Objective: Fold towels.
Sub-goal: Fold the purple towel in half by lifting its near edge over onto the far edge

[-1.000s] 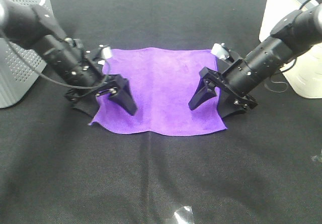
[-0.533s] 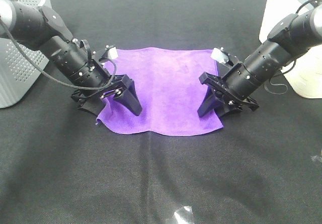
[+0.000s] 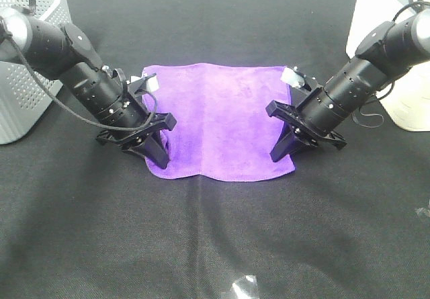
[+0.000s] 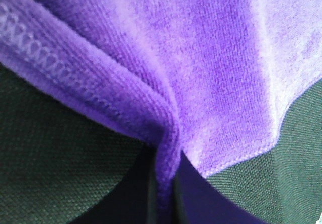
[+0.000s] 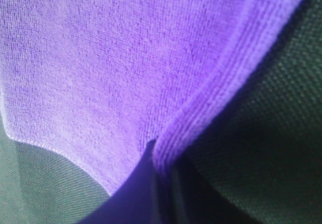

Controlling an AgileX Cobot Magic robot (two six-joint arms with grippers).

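A purple towel [image 3: 218, 117] lies spread on the black table. My left gripper [image 3: 156, 156] is at the towel's near left corner, shut on its edge. The left wrist view shows the hemmed towel edge [image 4: 166, 148] pinched between the dark fingers. My right gripper [image 3: 281, 152] is at the towel's near right corner, shut on that edge. The right wrist view shows the towel edge [image 5: 166, 153] pinched between the fingers. The towel's near edge is drawn narrower than its far edge.
A grey perforated box [image 3: 20, 91] stands at the left. A white container [image 3: 403, 77] stands at the right. A small piece of clear plastic [image 3: 243, 287] lies near the front edge. The black cloth-covered table [image 3: 215, 232] extends in front of the towel.
Both grippers have closed on the towel's near corners. The left gripper moved right and the right gripper shifted slightly, pulling the near edge narrower.
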